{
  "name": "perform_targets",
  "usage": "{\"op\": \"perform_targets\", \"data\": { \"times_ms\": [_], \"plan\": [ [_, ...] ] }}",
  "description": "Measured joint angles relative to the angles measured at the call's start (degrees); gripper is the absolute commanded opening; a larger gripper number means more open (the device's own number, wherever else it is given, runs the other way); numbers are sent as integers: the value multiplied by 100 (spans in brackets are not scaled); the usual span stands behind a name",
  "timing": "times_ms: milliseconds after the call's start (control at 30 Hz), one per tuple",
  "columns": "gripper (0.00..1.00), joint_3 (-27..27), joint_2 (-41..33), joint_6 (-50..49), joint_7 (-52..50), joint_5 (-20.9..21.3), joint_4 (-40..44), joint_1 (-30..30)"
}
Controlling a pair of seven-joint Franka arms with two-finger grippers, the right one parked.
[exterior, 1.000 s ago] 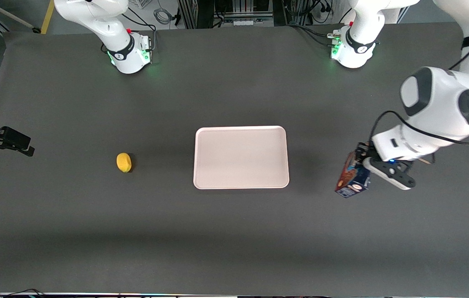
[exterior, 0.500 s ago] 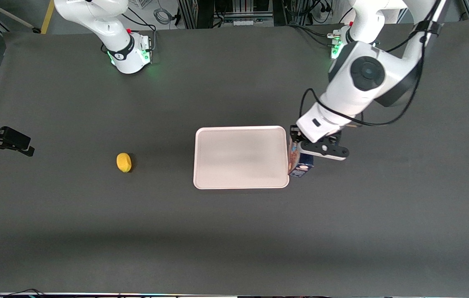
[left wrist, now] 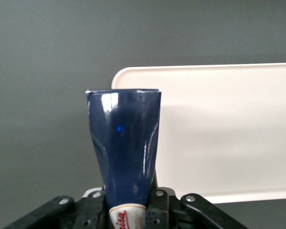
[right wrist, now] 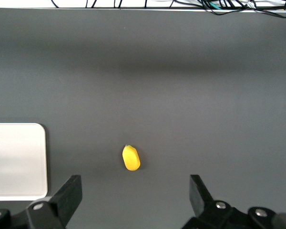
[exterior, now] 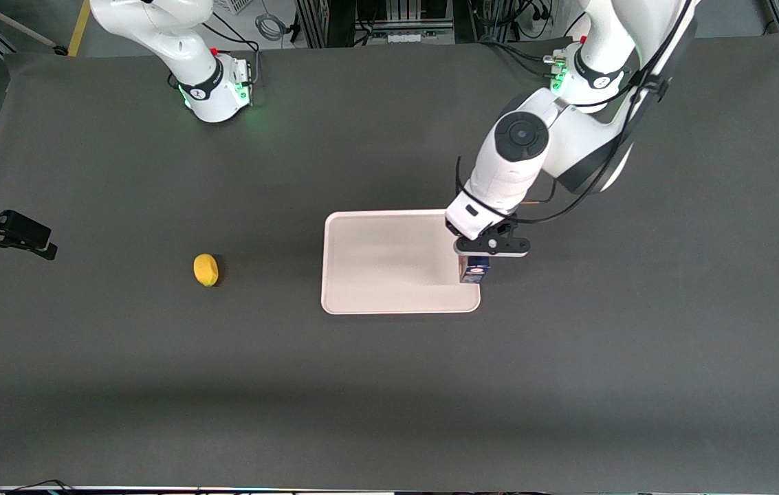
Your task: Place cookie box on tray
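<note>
My left gripper (exterior: 476,260) is shut on the dark navy cookie box (exterior: 474,271) and holds it upright above the working-arm edge of the pale pink tray (exterior: 389,261). In the left wrist view the box (left wrist: 124,143) sticks out from between the black fingers (left wrist: 159,210), pinched at its end with the white and red print, and the gripper (left wrist: 126,212) hangs over the tray's (left wrist: 219,133) edge. I cannot tell whether the box touches the tray.
A small yellow lump (exterior: 205,269) lies on the dark table toward the parked arm's end, well apart from the tray; it also shows in the right wrist view (right wrist: 131,158), with the tray's end (right wrist: 16,160) beside it.
My left gripper has carried the cookie box sideways from the working arm's end of the table to above the tray's edge. The tray and the yellow lump have not moved.
</note>
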Motion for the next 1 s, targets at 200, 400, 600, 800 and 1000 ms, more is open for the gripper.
{"op": "perform_targets", "data": {
  "times_ms": [200, 400, 600, 800, 1000],
  "plan": [
    [29, -20, 328, 329, -234, 115, -51, -93],
    [29, -21, 509, 452, -494, 420, -95, -124],
    [29, -22, 729, 644, -846, 790, -105, -189],
    [29, -20, 986, 897, -1134, 1068, -112, -272],
    [32, -15, 1173, 982, -1336, 1339, -113, -294]
  ]
}}
